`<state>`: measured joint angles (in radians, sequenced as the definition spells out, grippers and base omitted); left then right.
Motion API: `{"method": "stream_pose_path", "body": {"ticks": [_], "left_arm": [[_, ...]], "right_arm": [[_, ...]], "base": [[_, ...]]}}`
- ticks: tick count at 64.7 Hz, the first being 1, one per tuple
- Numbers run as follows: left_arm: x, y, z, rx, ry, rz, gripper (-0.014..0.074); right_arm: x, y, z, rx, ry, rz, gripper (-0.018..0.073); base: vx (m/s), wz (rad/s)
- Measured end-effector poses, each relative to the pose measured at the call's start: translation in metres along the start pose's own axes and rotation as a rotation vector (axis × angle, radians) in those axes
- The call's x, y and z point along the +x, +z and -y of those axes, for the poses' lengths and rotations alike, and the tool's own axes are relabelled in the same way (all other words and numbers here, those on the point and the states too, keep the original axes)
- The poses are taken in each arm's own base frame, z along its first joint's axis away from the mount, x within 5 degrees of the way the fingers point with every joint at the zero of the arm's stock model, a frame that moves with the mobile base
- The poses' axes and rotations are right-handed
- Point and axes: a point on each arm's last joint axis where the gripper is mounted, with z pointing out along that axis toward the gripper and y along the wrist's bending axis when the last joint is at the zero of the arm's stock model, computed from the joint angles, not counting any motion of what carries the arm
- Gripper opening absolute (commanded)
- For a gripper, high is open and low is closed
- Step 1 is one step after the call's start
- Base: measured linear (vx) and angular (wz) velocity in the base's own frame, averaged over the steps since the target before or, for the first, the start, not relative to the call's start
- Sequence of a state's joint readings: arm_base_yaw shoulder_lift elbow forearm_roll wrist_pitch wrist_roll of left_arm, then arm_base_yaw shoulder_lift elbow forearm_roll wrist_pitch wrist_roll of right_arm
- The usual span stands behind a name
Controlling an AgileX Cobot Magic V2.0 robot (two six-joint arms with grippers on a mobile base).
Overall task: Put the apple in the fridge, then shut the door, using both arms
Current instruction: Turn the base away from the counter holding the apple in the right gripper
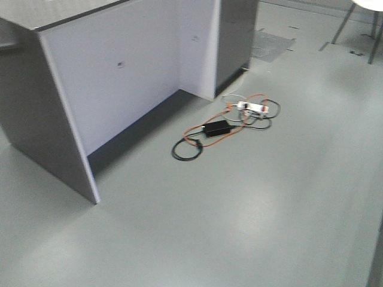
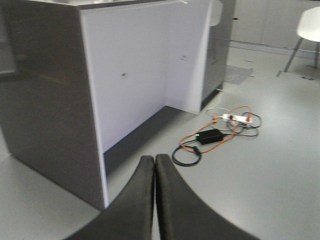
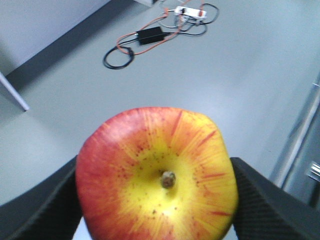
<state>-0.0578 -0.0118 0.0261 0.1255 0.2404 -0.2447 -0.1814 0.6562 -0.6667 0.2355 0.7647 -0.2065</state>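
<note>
Now: R hand grips apple, btm cut off | L hand closed

The apple runs off the bottom edge, so its lower part is unseen. The chair is cropped at upper right. The floor cables blur together.

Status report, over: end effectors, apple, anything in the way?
Right end effector shut on apple. Left end effector shut, empty. Cable tangle on floor ahead.
</note>
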Motion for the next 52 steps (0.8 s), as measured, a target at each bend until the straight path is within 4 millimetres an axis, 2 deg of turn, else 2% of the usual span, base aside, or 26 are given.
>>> {"method": "stream_pose_path", "body": {"ticks": [52], "left_arm": [[0.0000,0.0000,0.0000,0.000,0.000,0.000,-0.0006]], "right_arm": [[0.0000,0.0000,0.0000,0.000,0.000,0.000,0.0246]], "base": [[0.03,0.50]]}}
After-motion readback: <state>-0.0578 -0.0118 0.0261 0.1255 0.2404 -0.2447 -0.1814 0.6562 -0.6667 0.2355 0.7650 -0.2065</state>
